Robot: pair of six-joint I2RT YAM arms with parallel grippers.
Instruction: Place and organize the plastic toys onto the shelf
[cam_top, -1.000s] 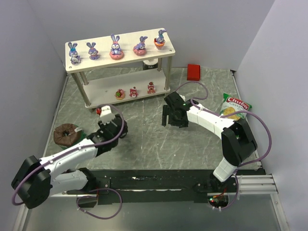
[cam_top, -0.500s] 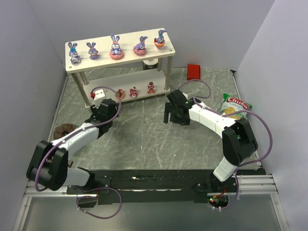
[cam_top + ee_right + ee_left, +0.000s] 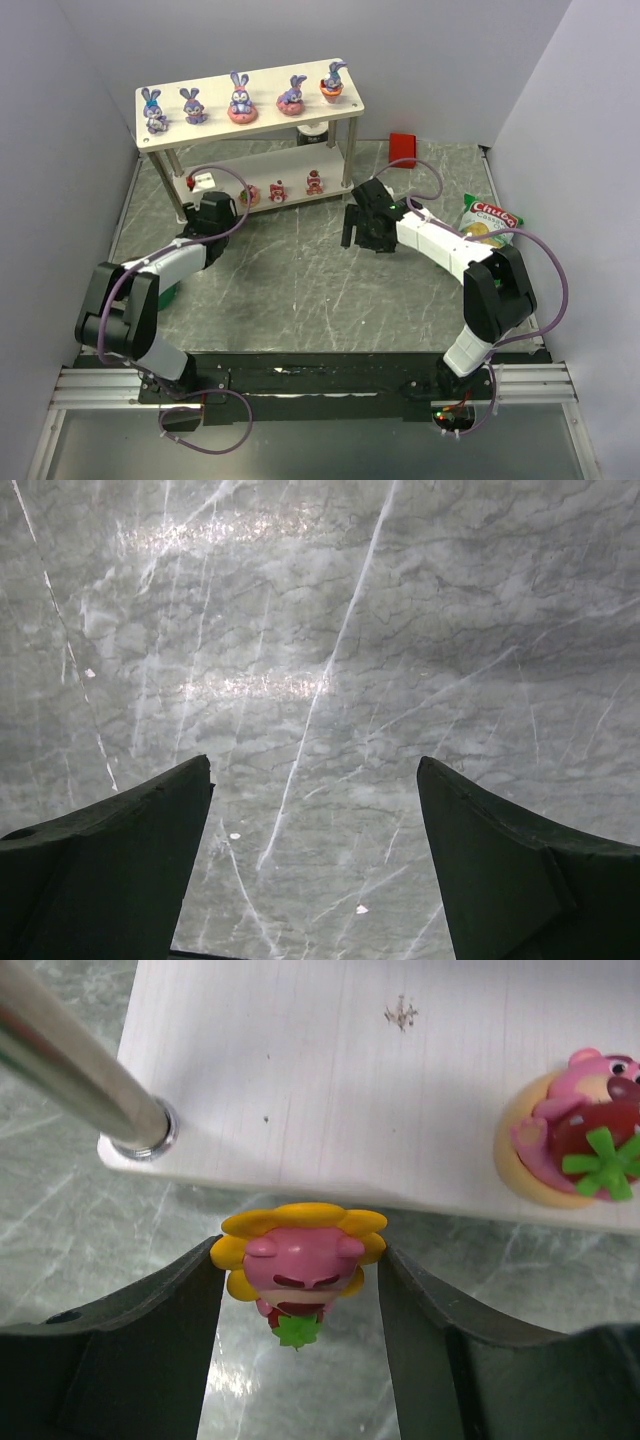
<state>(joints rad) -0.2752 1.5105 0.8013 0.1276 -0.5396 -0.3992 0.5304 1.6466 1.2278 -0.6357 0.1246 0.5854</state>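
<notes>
Now the left gripper (image 3: 300,1305), clamped on a pink plastic bear figurine with yellow petals (image 3: 300,1250), hangs at the lower-board edge of the whitish wood-grain shelf (image 3: 330,1080); placing likely needs reaching forward, then releasing. The right gripper (image 3: 315,810) stands apart, empty.

shelf board (image 3: 380,1090) matt pale wood-grain, shelf post (image 3: 70,1065) polished metal; pink-yellow toy (image 3: 300,1260) glossy smooth plastic; tabletop (image 3: 330,630) grey marble-look with slight sheen

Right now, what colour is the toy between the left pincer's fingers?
Pink bear ringed with yellow petals, green sprig below; left wrist view shows it best.
</notes>
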